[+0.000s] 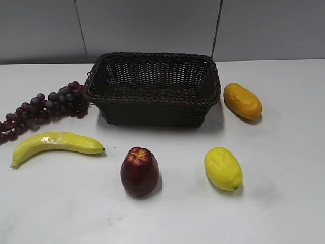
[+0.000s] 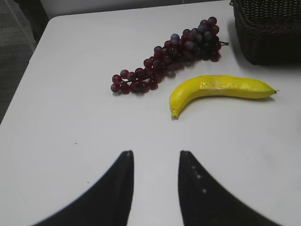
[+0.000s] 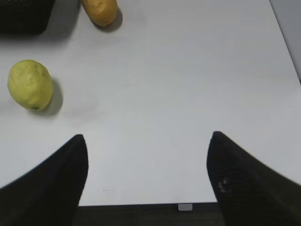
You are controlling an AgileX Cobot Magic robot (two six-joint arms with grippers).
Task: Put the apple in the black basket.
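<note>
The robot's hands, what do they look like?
Only the fingers show. The left gripper has two black fingers, curved and tapering to tips. The right gripper has the same black, pointed fingers, with a finely textured surface. No cables or markings are visible.

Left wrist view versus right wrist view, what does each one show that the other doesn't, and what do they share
Only the left wrist view shows the grape bunch and the banana, with the left gripper open over bare table. Only the right wrist view shows the lemon and the orange-yellow fruit, with the right gripper open wider. Both catch a corner of the black basket and the white table. Neither shows the apple.
</note>
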